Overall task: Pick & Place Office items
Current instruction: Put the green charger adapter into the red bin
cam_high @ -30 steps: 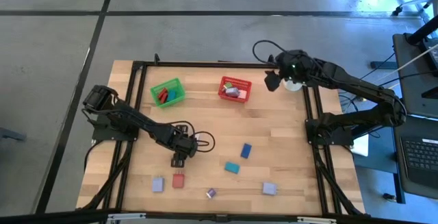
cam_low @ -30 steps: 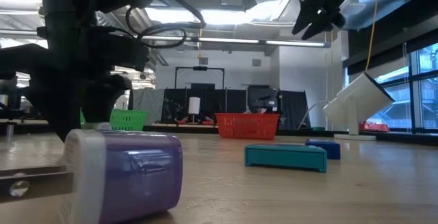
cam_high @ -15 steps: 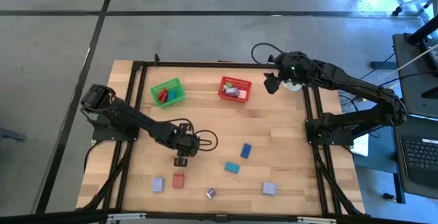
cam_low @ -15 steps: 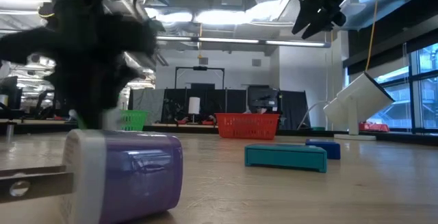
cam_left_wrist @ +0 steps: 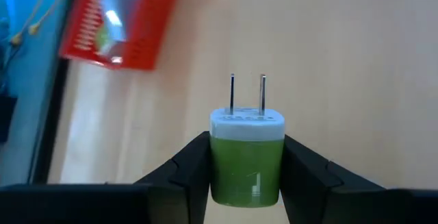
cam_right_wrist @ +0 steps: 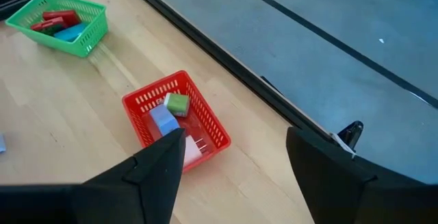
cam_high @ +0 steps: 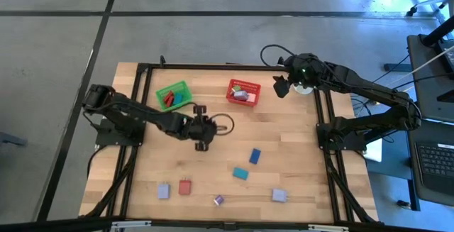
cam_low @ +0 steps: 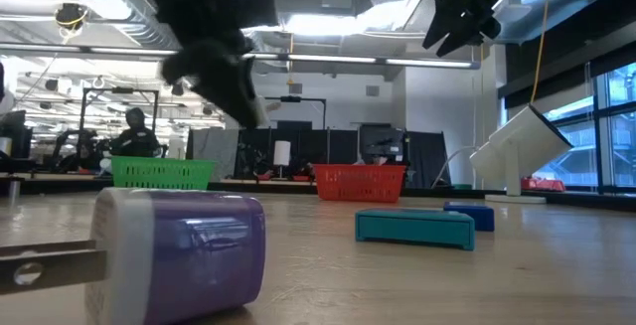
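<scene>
Green basket: red & blue pieces inside.
Red basket: green, lavender, white pieces inside.
Table: remaining pieces spread over front half.
My left gripper: mid-table, clamped on green plug, prongs forward.
My right gripper: fingers apart, empty, beside red basket.

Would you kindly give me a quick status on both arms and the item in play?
Left tool shut on green plug, mid-table. Right tool open, empty, beside red basket. Nothing in the way.
</scene>
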Controlling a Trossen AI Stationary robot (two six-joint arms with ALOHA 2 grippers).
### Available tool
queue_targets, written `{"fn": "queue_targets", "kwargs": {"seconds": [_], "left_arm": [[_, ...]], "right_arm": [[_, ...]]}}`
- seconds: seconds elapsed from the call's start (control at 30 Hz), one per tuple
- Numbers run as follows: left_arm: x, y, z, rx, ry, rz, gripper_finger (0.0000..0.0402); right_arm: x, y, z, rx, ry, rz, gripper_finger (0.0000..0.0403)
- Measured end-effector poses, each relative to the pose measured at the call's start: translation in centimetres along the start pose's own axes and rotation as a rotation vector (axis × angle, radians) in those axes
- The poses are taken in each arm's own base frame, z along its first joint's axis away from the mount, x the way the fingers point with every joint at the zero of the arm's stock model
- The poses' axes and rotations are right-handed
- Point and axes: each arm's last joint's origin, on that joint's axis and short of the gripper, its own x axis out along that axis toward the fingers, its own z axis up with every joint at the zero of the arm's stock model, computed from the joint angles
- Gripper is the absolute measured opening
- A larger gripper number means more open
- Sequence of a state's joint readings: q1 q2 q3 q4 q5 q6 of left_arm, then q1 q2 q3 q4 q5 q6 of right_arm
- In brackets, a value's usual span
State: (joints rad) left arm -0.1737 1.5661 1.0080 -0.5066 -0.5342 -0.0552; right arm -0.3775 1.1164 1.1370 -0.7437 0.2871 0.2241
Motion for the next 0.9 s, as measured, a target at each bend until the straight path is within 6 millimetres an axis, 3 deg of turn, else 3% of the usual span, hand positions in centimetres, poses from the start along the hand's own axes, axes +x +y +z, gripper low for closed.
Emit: {"fn": "queue_targets", "kwargs": {"seconds": [0.27, 0.53, 0.73, 0.9], "left_arm": [[1.5, 3.9, 3.0, -0.271, -0.254, 0.090, 0.0134], [0.8, 7.9, 6.3, -0.391, -0.648, 0.126, 0.0134], [0.1, 10.4, 7.4, -0.431, -0.868, 0.100, 0.0134], [0.0, 11.6, 7.5, -0.410, -0.920, 0.153, 0.0134]], "right_arm": [[0.0, 0.0, 0.0, 0.000, 0.000, 0.000, 0.0256], [0.0, 0.0, 0.0, 0.000, 0.000, 0.000, 0.0256], [0.0, 0.0, 0.0, 0.000, -0.001, 0.000, 0.0256], [0.0, 0.1, 0.2, 0.006, -0.022, 0.005, 0.0256]]}}
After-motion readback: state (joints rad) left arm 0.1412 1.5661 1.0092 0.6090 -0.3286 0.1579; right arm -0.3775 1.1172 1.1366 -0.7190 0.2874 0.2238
